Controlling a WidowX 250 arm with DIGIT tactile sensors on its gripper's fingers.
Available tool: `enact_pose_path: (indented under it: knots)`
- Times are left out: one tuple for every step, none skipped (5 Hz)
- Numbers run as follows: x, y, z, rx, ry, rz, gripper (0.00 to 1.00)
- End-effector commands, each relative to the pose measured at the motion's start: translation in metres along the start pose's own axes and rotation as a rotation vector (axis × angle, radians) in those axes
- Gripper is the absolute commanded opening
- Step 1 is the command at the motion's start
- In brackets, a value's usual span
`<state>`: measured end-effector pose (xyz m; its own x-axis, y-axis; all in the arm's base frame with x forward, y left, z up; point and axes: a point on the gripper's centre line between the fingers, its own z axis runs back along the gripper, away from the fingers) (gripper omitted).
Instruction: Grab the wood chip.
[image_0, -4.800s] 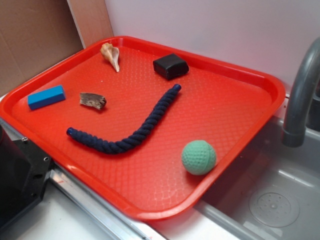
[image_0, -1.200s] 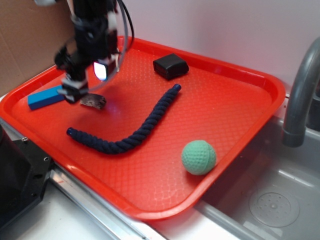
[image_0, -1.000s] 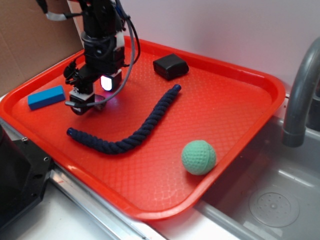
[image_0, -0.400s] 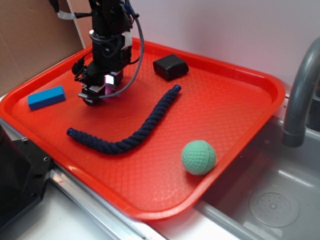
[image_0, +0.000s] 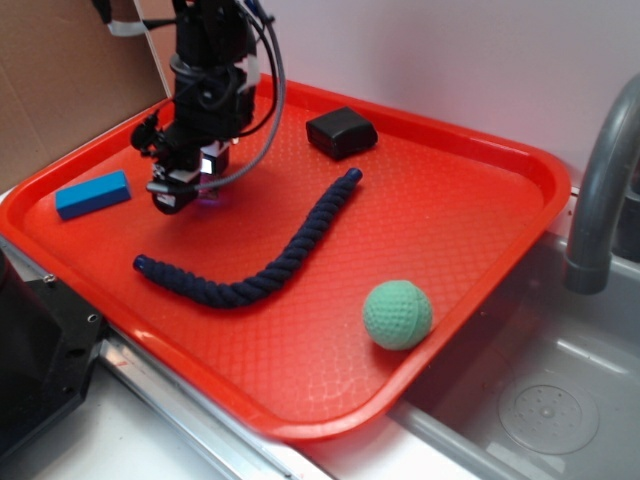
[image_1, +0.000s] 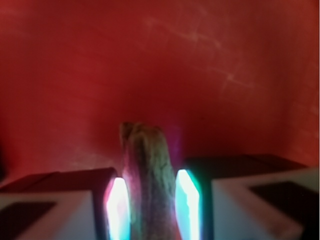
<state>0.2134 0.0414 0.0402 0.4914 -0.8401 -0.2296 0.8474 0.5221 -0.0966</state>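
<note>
In the wrist view the brown-grey wood chip (image_1: 147, 175) stands upright between my two glowing pads (image_1: 117, 207), which press on both its sides. My gripper (image_1: 150, 210) is shut on it and the chip's jagged tip sticks out past the fingertips over the red tray (image_1: 160, 60). In the exterior view my gripper (image_0: 180, 195) hangs over the tray's left part, to the right of the blue block (image_0: 92, 194). The chip itself is hidden there by the fingers. I cannot tell if the chip still touches the tray.
On the red tray (image_0: 470, 230) lie a dark blue rope (image_0: 265, 260), a black box (image_0: 341, 132) at the back and a green ball (image_0: 397, 314) at the front right. A grey faucet (image_0: 600, 190) and a sink (image_0: 530, 400) are to the right. Cardboard (image_0: 60, 70) stands behind left.
The arm came down over the wood chip and the jaws closed on it. In the last half second the gripper shifted slightly left and up; the seashell is now hidden behind the arm.
</note>
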Motion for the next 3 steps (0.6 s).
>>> enact_pose_path:
  knots:
    - [0.003, -0.07, 0.108, 0.058, -0.3, 0.469, 0.0]
    - [-0.018, -0.103, 0.153, 0.021, -0.372, 0.604, 0.0]
    - [-0.034, -0.121, 0.199, 0.023, -0.326, 0.657, 0.0]
